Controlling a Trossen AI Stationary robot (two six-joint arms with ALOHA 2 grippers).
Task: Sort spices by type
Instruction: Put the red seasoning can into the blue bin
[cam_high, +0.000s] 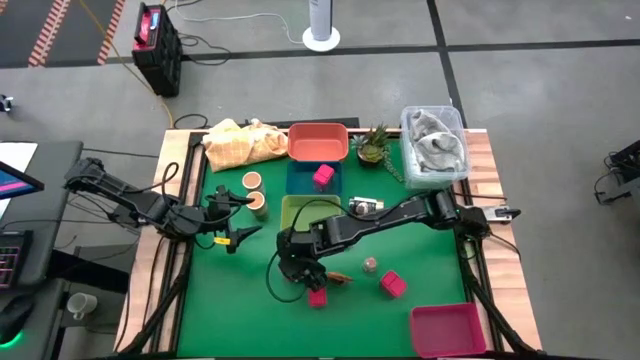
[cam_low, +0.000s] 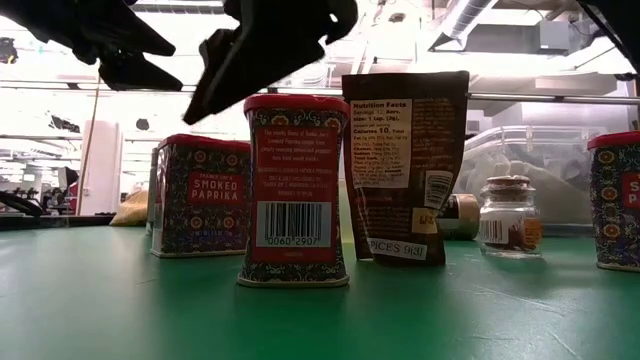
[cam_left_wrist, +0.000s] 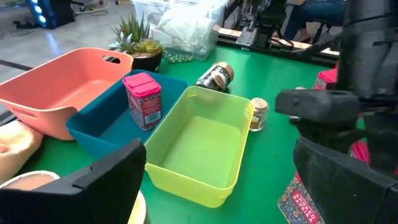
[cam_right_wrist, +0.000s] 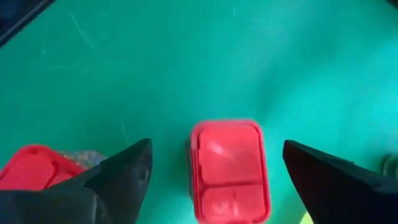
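1. A red-lidded paprika tin (cam_right_wrist: 229, 169) stands upright on the green table top (cam_high: 230, 300), directly under the right gripper (cam_right_wrist: 211, 174); its fingers are spread wide on either side of the lid and touch nothing.
2. In the high view this tin (cam_high: 317, 296) sits near the front middle of the mat, with the right gripper (cam_high: 300, 272) just above it. In the low view it is the tin to the left of and behind the nearest one, Smoked Paprika side facing the camera.
3. Close by lie a brown spice pouch (cam_low: 405, 165) standing upright, a small glass jar (cam_low: 510, 217) and a second paprika tin (cam_high: 392, 284) — all on the mat to the right of the first.
4. Another pink-lidded tin (cam_left_wrist: 143, 99) stands inside the blue bin (cam_left_wrist: 102, 124). The yellow-green bin (cam_left_wrist: 199, 146) next to it holds nothing visible; the coral bin (cam_left_wrist: 56, 87) sits behind the blue one.
5. Two tan round jars (cam_high: 254, 190) stand just beside the left gripper (cam_high: 222, 218), which waits at the left side of the mat with its fingers wide apart — holding nothing.
6. A dark jar (cam_left_wrist: 216, 76) lies on its side beyond the yellow-green bin, and a magenta bin (cam_high: 448, 328) sits at the front right corner.
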